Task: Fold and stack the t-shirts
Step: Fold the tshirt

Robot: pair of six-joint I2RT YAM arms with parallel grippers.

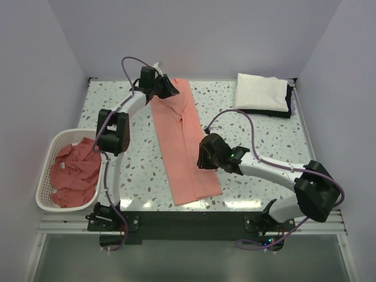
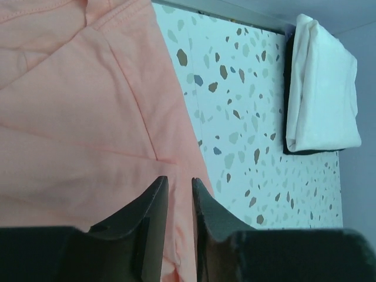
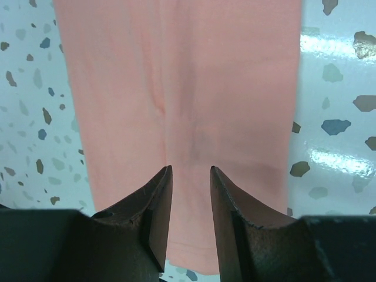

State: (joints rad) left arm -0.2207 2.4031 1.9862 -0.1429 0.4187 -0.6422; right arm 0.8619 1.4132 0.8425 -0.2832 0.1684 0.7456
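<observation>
Top external view: salmon-pink thin-cloth t-shirt [image 1: 183, 141], folded into a long strip mid-table, likely awaits a crosswise fold; left gripper [image 2: 180, 179] sits at its collar end, nearly closed, pinch unclear; right gripper [image 3: 191, 170] hovers parted over mid-strip.

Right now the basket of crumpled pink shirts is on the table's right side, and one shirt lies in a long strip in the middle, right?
Not quite: the basket is on the left side, as the top external view shows. The crumpled shirts are in it; the long strip is mid-table.
</observation>
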